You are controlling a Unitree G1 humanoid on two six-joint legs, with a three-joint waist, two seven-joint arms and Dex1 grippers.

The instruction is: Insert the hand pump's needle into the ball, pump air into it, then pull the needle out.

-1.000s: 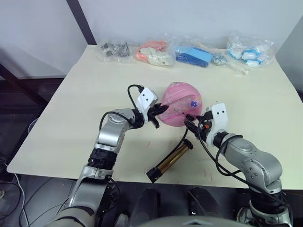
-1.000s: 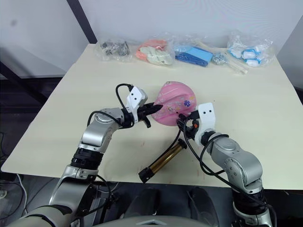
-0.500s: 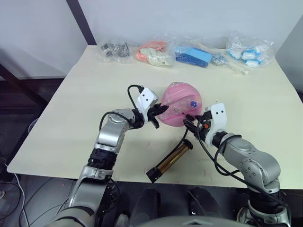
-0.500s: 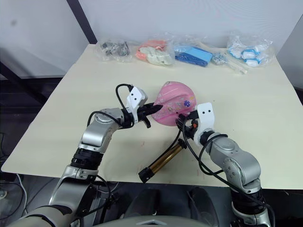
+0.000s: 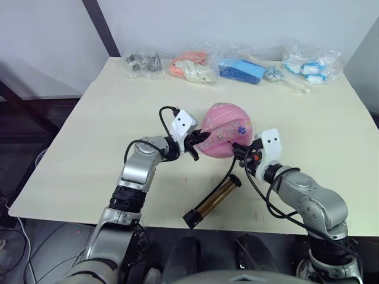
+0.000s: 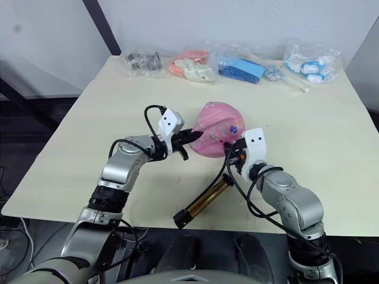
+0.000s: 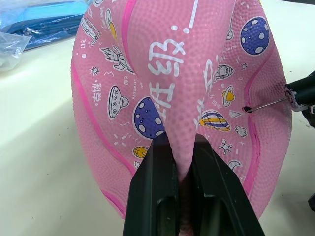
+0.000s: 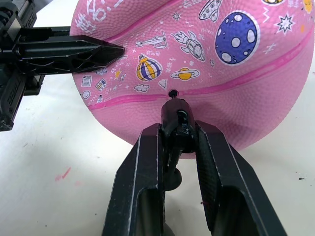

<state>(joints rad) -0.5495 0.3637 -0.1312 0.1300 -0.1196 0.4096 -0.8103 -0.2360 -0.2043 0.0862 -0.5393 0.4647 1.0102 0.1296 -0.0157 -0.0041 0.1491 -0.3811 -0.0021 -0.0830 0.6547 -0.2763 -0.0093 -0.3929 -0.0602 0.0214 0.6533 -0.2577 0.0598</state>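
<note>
The sagging pink ball (image 5: 228,125) with cartoon prints lies mid-table. My left gripper (image 7: 178,142) is shut on a raised fold of its left side. On the ball's right, my right gripper (image 8: 178,127) is shut on the black fitting (image 8: 177,118) of the needle (image 7: 269,103). The thin pin's tip sits in the ball's small valve hole (image 7: 248,109). The black hose (image 5: 232,168) runs down from the fitting to the gold-barrelled hand pump (image 5: 214,200), which lies flat near the table's front edge.
Several plastic bags line the table's far edge: dark metal parts (image 5: 142,62), orange and white items (image 5: 192,67), blue items (image 5: 241,70), white and blue items (image 5: 311,63). The table's front edge (image 5: 154,220) is close below the pump.
My right gripper has edged slightly toward the ball with the needle fitting. The left gripper and the pump have stayed in place.
</note>
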